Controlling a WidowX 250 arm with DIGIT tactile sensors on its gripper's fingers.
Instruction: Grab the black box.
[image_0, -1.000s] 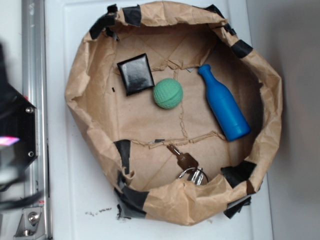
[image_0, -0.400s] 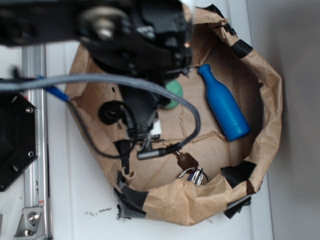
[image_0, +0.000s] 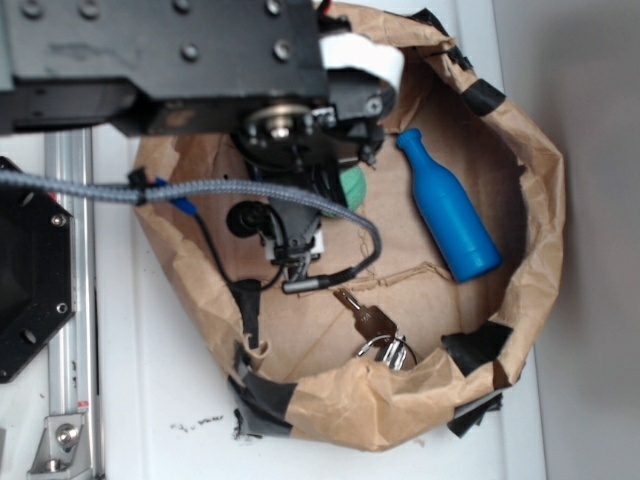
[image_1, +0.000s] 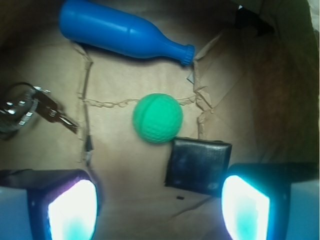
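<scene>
gripper: the black robot gripper (image_1: 159, 210) is spread wide, nothing between the two glowing pale-cyan fingers (image_1: 72, 210), seen at the bottom corners of the wrist view

black box: small flat glossy black square box (image_1: 198, 165) lies on the paper floor, closer to the finger at lower right of the wrist view, its corner pretty much at that finger; can't see it in the exterior view, the arm covers it

green ball: dimpled green rubber ball (image_1: 157, 118) sits just beside the box's upper left corner in the wrist view, looks like touching or nearly so; only a sliver of it (image_0: 352, 185) peeks out past the arm in the exterior view

bottle: blue plastic bottle (image_0: 446, 208) lying on its side, well apart from the box, other side of the ball

keys: bunch of metal keys on a ring (image_0: 376, 333) near the paper wall, away from everything else

bin: crumpled brown paper tub with black tape patches on the rim (image_0: 520, 290) holds all of it

arm: black robot arm with grey braided cable (image_0: 200, 60) hangs over the left half of the tub
</scene>
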